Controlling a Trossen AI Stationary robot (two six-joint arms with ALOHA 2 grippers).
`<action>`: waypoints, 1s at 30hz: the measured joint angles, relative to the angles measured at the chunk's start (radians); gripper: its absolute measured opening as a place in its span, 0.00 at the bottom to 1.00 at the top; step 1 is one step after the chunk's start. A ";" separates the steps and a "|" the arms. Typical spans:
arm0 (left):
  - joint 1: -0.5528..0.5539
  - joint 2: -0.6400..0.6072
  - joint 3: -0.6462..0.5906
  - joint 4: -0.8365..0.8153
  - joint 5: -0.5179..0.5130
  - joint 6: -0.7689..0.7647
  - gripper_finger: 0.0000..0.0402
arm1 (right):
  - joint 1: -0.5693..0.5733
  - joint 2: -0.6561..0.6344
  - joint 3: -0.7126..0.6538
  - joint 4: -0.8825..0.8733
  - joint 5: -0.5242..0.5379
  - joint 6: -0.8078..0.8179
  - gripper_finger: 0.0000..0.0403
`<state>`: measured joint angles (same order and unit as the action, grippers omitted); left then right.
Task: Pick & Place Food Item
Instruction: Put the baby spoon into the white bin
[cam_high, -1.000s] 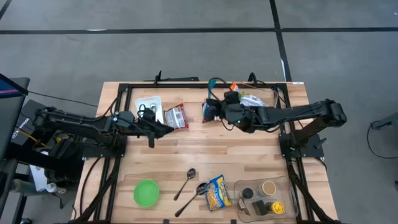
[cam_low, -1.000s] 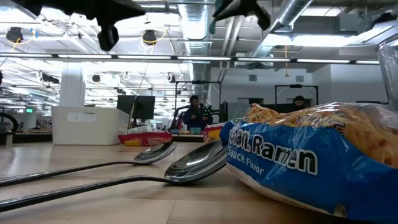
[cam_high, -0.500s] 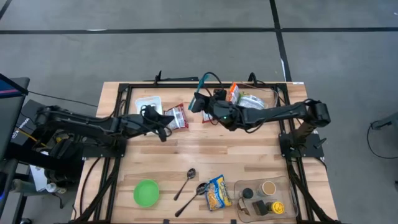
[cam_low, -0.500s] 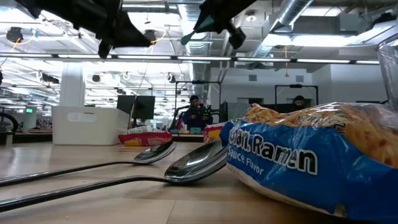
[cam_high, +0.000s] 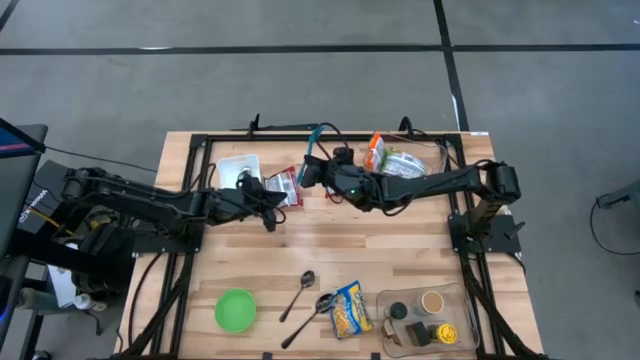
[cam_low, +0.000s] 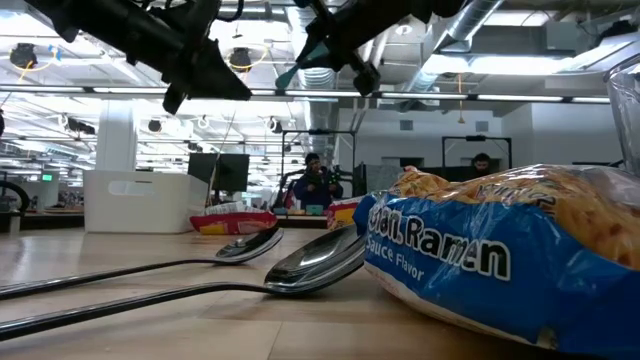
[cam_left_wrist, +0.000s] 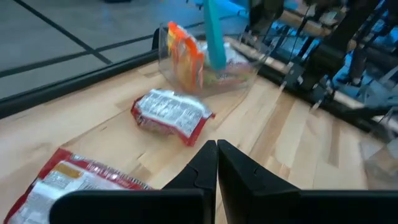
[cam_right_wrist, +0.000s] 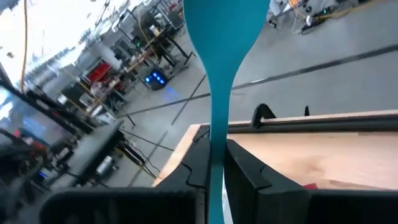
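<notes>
Right end effector (cam_high: 312, 170) clamps teal utensil (cam_right_wrist: 219, 68) above red packet (cam_high: 283, 187); left end effector (cam_high: 272, 208) closed, empty; nothing placed yet.

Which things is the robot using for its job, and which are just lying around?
Job, probably: red packet; teal utensil gripped in right tool; shut, empty left tool.
Lying about: ramen packet; green bowl; spoons.
</notes>
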<state>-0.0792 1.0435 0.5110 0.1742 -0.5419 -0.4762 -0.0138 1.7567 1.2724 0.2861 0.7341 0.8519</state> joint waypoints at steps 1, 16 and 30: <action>0.000 0.000 0.000 0.017 0.000 0.000 0.02 | 0.001 0.000 0.000 -0.001 0.000 -0.019 0.06; 0.062 0.000 0.000 0.191 0.188 -0.008 0.14 | 0.027 0.000 0.000 -0.039 -0.001 -0.093 0.06; 0.097 0.143 0.000 0.323 0.235 -0.030 0.25 | 0.040 0.000 0.000 -0.048 -0.001 -0.104 0.06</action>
<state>0.0174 1.1861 0.5106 0.4976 -0.3069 -0.5060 0.0261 1.7569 1.2724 0.2378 0.7328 0.7475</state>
